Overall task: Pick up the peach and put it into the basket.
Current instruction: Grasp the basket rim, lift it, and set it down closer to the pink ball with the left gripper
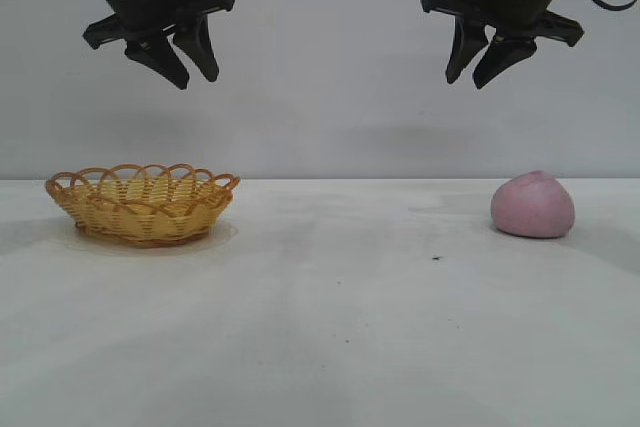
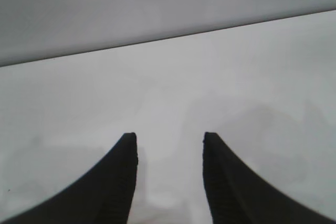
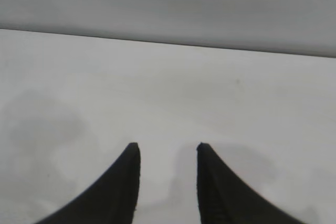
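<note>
With the peach [image 1: 533, 206] lying untouched well right of the basket [image 1: 142, 203], both the right gripper [image 1: 479, 69] above it and the left gripper [image 1: 184, 63] hung parted and empty, so descending to grasp seemingly came next.

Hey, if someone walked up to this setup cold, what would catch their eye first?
Probably the pale pink peach, sitting alone on the white table at the exterior view's right. Next, the yellow wicker basket at the left, with nothing showing above its rim. Above them hang the two black grippers, the left gripper over the basket and the right gripper near the peach, both open and empty.
</note>
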Robot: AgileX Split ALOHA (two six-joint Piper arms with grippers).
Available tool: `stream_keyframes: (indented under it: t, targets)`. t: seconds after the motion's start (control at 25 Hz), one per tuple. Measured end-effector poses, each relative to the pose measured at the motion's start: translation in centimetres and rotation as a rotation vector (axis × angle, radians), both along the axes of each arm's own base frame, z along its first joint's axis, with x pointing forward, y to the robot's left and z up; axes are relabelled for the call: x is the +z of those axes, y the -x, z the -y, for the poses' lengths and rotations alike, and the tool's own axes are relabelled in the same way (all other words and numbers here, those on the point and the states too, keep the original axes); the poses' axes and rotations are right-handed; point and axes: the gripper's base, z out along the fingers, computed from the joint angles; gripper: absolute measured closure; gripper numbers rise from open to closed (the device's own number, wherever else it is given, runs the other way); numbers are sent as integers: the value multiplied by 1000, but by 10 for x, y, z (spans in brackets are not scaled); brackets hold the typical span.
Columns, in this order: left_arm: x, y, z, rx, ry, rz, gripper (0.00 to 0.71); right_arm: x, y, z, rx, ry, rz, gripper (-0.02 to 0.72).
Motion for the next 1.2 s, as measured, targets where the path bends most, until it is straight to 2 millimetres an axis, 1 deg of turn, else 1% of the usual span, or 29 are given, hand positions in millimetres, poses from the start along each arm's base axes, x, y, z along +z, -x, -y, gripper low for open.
stream_keyframes:
  t: [0.96,1.08,1.2]
  targets:
    - [0,0,0,-5,-11,1,436,0,1,-1,14,-3,-8,480]
    - [-2,2,0,-19,-22,-20,436,-1,2,-1,21,-2,-24,480]
    - [-7,7,-1,-61,-70,-80,436,-2,4,-2,28,-2,-40,480]
